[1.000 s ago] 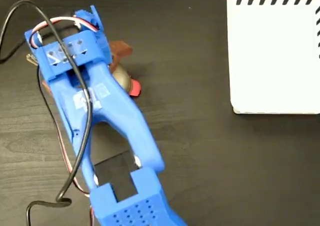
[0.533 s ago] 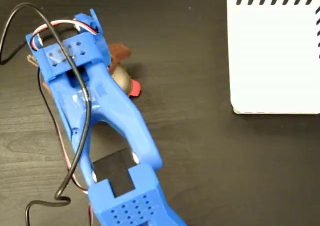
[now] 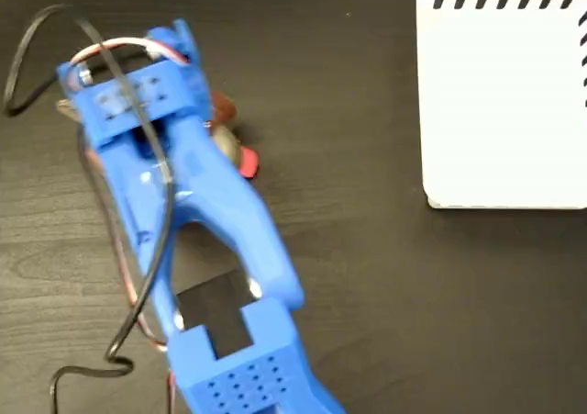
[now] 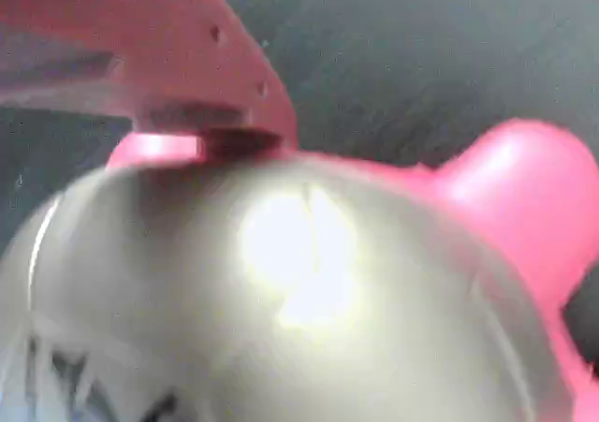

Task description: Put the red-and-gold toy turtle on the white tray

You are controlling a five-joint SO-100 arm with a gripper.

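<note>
We see the red-and-gold toy turtle point(image 4: 309, 319) filling the wrist view: a shiny gold shell with a bright glare, coral-red limbs, a dark mark at the lower left. In the fixed view only a gold sliver and a red tip of it point(image 3: 237, 152) peek out beside the blue arm point(image 3: 211, 221), on the dark table point(image 3: 348, 276). The white tray point(image 3: 504, 102) lies well apart to the right, cut off by the frame, bare table between. The gripper point(image 3: 197, 111) is hidden under the arm; we cannot tell whether it grips.

A dark wood-grain table point(image 3: 367, 295) fills the fixed view's background.
</note>
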